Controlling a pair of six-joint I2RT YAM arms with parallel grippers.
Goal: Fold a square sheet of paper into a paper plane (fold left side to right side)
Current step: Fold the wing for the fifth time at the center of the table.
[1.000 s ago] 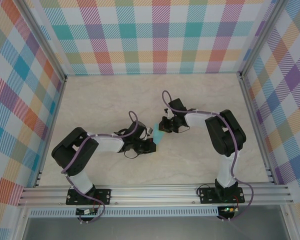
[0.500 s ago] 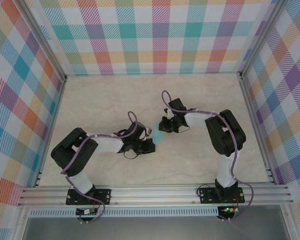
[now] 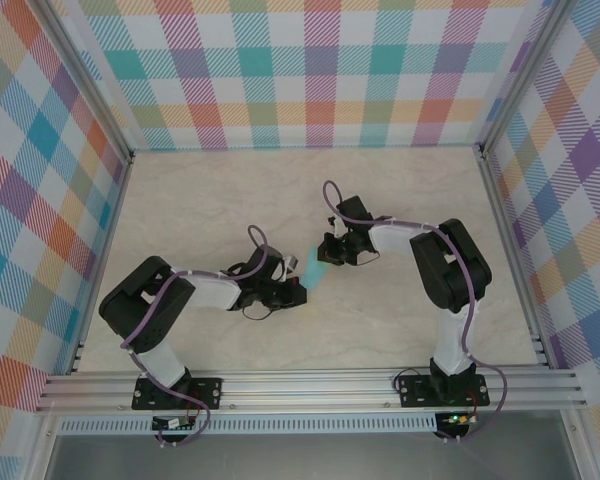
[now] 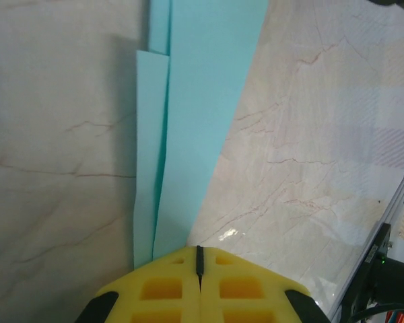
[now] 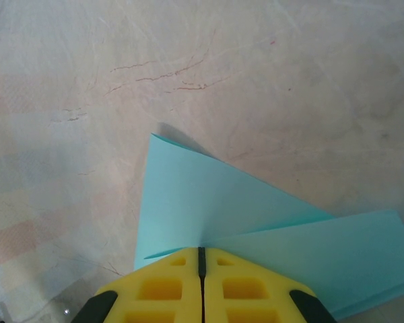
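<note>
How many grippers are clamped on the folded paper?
2. The left gripper is shut on the narrow end of the paper plane; the right gripper is shut on its wider end.

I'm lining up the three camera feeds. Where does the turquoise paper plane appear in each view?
Top external: the paper plane sits near the picture's middle, at mid-table.
Left wrist: the paper plane runs from the top edge down to the left gripper at the bottom.
Right wrist: the paper plane fans rightward from the right gripper, in the lower half.
Shared landmark: the marbled table beneath it.
</note>
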